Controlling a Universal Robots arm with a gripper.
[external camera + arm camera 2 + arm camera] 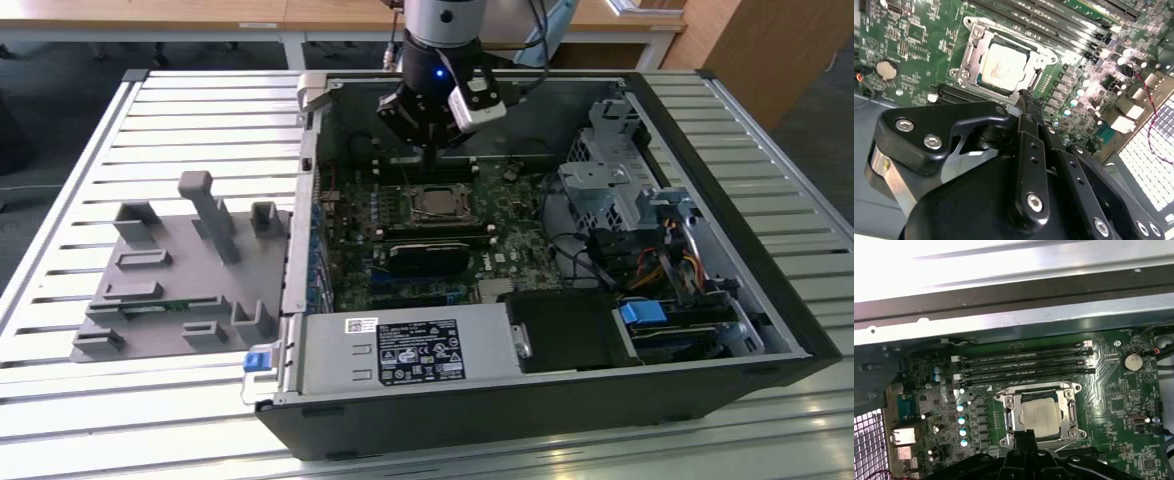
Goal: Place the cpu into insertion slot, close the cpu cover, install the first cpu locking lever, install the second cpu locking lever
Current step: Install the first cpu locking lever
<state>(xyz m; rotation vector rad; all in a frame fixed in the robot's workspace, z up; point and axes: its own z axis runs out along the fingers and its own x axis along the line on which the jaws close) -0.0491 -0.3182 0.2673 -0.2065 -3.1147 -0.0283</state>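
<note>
The cpu [431, 203] [1004, 62] [1040, 417] lies flat in the insertion slot [412, 191] on the green motherboard, pale silver face up. The cpu cover [970, 36] [1006, 405] is folded down around it as a silvery frame. My gripper [431, 152] [1026, 95] [1026, 434] hangs just above one edge of the socket. Its black fingers are pressed together into one narrow tip with nothing between them. In both wrist views that tip sits right at the frame's rim; I cannot tell whether it touches.
The open black computer case [747, 330] lies on a slatted metal table. Near the socket are memory slots [1024, 362], a long black module [427, 255], a grey power-supply box [400, 350] and a drive cage [614, 190]. A grey parts fixture [174, 270] stands outside the case.
</note>
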